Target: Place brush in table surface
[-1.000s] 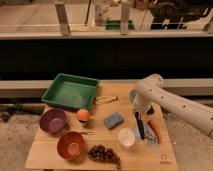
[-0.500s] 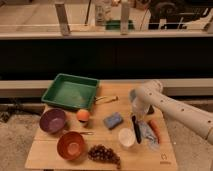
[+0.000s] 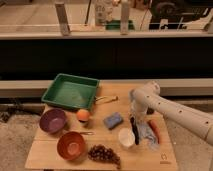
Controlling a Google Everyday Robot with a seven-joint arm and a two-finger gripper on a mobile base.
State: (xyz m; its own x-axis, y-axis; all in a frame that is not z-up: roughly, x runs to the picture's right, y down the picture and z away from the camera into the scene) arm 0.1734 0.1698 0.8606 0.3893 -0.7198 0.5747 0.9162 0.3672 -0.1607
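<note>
Now lower than before, tool [image 3: 135, 120] above brush [image 3: 134, 133], seemingly on table surface [image 3: 49, 155]; grip unclear.

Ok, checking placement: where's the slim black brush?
Camera view, right side of the tan wooden tabletop: the brush is between the white cup and orange carrot, just below the gripper.

White tubular arm [image 3: 176, 111], rounded joint, dark dots along shell; tool [image 3: 136, 124] over table surface [image 3: 46, 155], right side.
</note>
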